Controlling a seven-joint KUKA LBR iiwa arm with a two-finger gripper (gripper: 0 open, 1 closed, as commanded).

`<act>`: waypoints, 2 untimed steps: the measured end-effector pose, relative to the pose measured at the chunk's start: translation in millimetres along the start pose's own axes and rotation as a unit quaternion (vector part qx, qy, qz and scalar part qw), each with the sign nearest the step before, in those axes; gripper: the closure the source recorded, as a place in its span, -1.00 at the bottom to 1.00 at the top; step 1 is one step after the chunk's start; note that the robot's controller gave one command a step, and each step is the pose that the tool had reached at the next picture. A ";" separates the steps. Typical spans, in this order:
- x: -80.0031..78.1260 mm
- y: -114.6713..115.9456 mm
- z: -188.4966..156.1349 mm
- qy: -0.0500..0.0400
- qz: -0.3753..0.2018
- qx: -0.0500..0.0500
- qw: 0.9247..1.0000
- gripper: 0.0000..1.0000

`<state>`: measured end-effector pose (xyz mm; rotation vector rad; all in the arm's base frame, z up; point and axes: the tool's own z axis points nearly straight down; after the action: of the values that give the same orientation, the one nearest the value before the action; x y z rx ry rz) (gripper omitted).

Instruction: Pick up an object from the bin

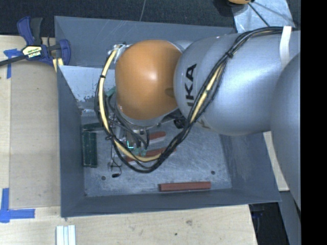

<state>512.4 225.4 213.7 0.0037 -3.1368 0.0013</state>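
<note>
My gripper point(131, 139) is low in the middle-left of the bin, mostly hidden under the arm's orange cover. A dark green oblong block point(90, 147) lies just to its left, near the bin's left wall. Reddish-brown pieces point(157, 136) peek out from beneath the gripper on its right side, partly covered by cables. A long, flat red-brown bar point(185, 187) lies along the bin's front wall, below and to the right of the gripper.
The thick grey arm crosses the right half of the bin and hides what lies under it. A small dark bit point(115, 174) sits on the bin floor just below the gripper.
</note>
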 end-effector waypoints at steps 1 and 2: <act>-2.0 -0.7 -3.9 -0.004 0.001 -0.001 1.000 -1.00; -24.4 -55.1 44.5 -0.006 -0.023 -0.002 1.000 -1.00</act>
<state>536.7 170.3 169.1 0.0774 -3.1480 -0.0045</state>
